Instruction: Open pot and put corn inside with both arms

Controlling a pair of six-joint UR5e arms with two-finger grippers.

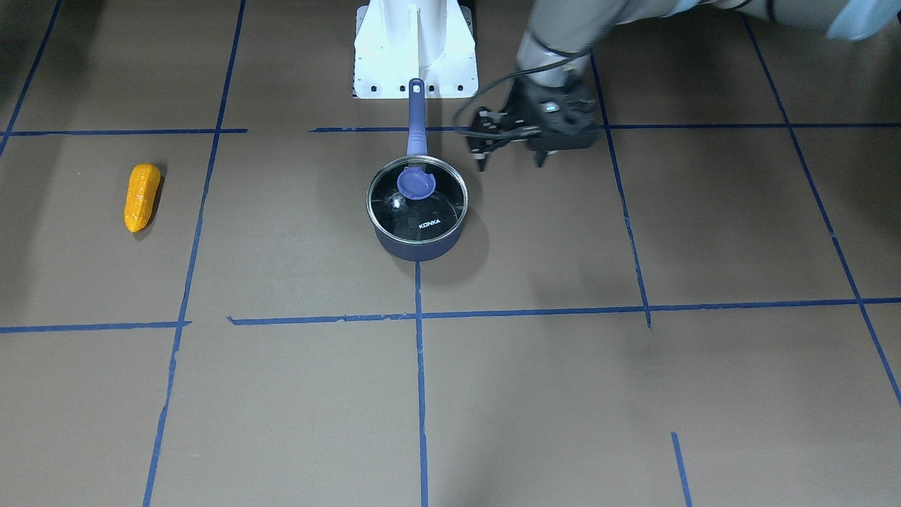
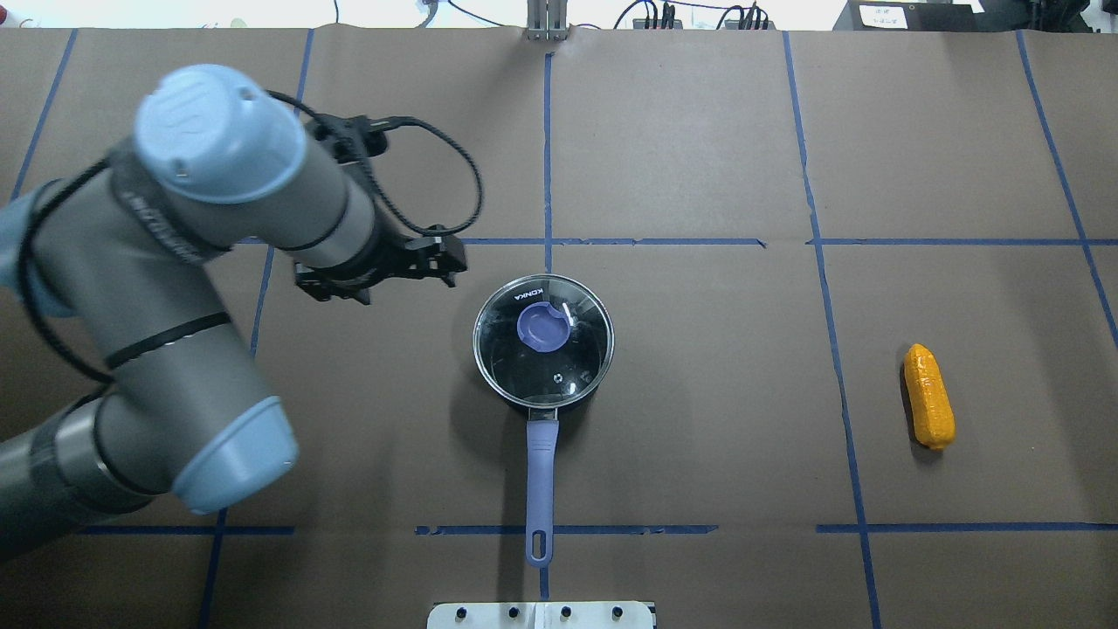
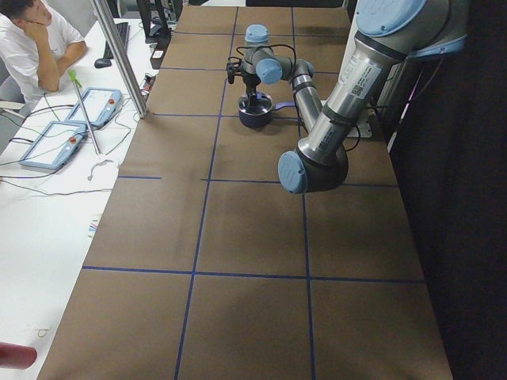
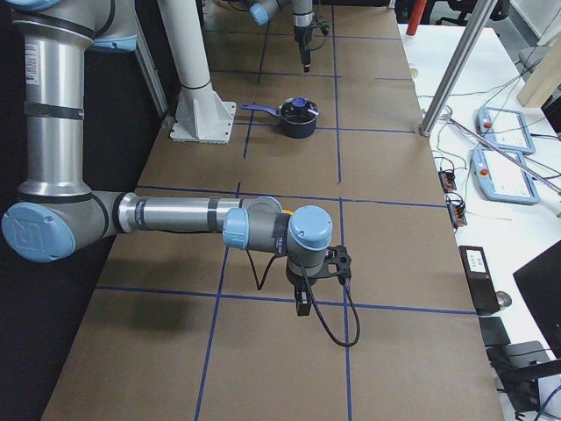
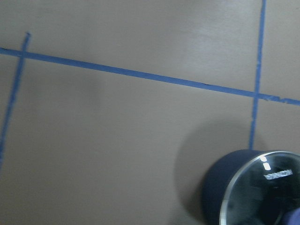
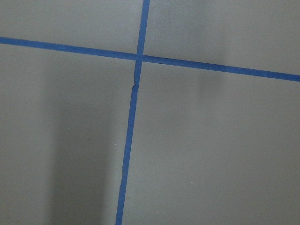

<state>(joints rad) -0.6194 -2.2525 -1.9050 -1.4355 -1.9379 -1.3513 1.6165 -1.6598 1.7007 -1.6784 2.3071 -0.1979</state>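
The pot (image 1: pixel 415 248) stands at the table's middle with its glass lid (image 2: pixel 543 345) on. The purple knob (image 1: pixel 415 183) sits on top and the long handle (image 2: pixel 540 489) points toward my base. The corn (image 2: pixel 928 396) lies on the table far to my right, and it also shows in the front-facing view (image 1: pixel 141 197). My left gripper (image 1: pixel 510 162) hovers just left of the pot, open and empty; the pot's edge shows in its wrist view (image 5: pixel 253 192). My right gripper (image 4: pixel 302 303) shows only in the exterior right view, above bare table; it is open.
The white base stand (image 1: pixel 415 49) is right behind the pot handle. Blue tape lines grid the brown table. A white desk (image 3: pixel 47 158) with tablets and a seated person (image 3: pixel 32 39) runs along the table's far side.
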